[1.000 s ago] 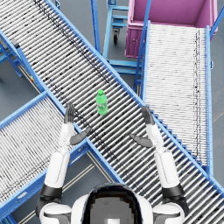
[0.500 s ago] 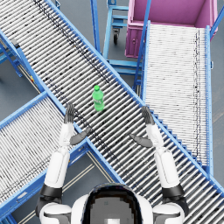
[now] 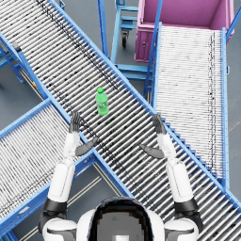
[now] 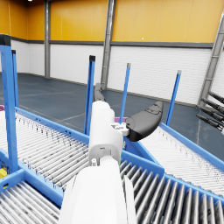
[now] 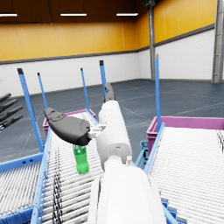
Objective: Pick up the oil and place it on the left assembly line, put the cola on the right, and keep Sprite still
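Head view: Sprite bottle (image 3: 101,101) stands upright on the central conveyor (image 3: 61,52), upper middle of frame, just left of centre. Left hand (image 3: 76,136) is lower left of the bottle and right hand (image 3: 159,139) lower right. Both are over the rollers, clear of the bottle, fingers spread, thumbs turned inward, holding nothing. Left conveyor (image 3: 28,146) is at lower left, right conveyor (image 3: 188,84) at right, pink bin (image 3: 188,12) at top right.

Left wrist view: left hand (image 4: 131,124) mid-frame, released, thumb out to the right, nothing in it. Dark fingers (image 4: 212,114) of the right hand show at the right edge.

Right wrist view: right hand (image 5: 76,127) centre left, released and empty. Sprite bottle (image 5: 80,160) sits just below the thumb in the frame, upright on the rollers; contact cannot be told here. Pink bin (image 5: 192,122) at right.
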You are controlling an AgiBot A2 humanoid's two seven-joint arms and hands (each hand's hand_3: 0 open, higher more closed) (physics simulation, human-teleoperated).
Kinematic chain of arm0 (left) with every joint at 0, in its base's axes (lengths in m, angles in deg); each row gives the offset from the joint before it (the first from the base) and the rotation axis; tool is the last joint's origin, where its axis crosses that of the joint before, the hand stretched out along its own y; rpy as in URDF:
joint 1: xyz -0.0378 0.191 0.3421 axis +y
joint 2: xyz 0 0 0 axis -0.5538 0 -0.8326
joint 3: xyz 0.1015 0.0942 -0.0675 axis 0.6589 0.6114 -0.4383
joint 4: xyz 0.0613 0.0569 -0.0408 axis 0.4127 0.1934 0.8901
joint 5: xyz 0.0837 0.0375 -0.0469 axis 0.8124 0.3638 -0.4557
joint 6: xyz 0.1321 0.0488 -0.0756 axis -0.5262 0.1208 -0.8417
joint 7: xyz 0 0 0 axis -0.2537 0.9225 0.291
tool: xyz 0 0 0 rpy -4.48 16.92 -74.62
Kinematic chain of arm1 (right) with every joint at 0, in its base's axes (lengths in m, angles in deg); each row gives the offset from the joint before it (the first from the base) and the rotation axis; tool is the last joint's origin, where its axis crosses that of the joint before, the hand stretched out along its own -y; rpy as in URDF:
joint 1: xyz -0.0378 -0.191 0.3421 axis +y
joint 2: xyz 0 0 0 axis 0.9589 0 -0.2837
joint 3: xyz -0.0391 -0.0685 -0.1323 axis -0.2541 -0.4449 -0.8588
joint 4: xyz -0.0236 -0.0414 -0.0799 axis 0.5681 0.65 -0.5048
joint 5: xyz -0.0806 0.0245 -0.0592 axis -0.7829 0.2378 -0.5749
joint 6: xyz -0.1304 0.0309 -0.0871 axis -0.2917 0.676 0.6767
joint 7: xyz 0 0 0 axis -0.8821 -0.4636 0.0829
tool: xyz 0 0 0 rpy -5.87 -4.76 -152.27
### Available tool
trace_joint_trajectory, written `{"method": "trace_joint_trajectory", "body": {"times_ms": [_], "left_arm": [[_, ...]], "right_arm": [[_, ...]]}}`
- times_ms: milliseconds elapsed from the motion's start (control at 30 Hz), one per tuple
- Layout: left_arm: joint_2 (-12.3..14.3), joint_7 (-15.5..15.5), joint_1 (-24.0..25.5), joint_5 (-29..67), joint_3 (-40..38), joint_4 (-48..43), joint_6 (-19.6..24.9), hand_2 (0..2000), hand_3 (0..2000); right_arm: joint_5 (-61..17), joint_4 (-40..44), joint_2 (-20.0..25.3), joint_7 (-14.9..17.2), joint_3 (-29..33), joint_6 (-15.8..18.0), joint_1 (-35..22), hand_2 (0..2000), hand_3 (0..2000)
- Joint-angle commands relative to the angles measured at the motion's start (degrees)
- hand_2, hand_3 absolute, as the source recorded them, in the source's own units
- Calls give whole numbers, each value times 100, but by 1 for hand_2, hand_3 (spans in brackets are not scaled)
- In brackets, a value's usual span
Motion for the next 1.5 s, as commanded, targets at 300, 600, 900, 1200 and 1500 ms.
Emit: {"method": "trace_joint_trajectory", "body": {"times_ms": [300, 600, 900, 1200, 1500], "left_arm": [[0, 0, 0, 0, 0, 0, 0, 0, 0], [0, 0, 0, 0, 0, 0, 0, 0, 0], [0, 0, 0, 0, 0, 0, 0, 0, 0], [0, 0, 0, 0, 0, 0, 0, 0, 0], [0, 0, 0, 0, 0, 0, 0, 0, 0]], "right_arm": [[0, 0, 0, 0, 0, 0, 0, 0, 0], [0, 0, 0, 0, 0, 0, 0, 0, 0], [0, 0, 0, 0, 0, 0, 0, 0, 0], [0, 0, 0, 0, 0, 0, 0, 0, 0], [0, 0, 0, 0, 0, 0, 0, 0, 0]]}}
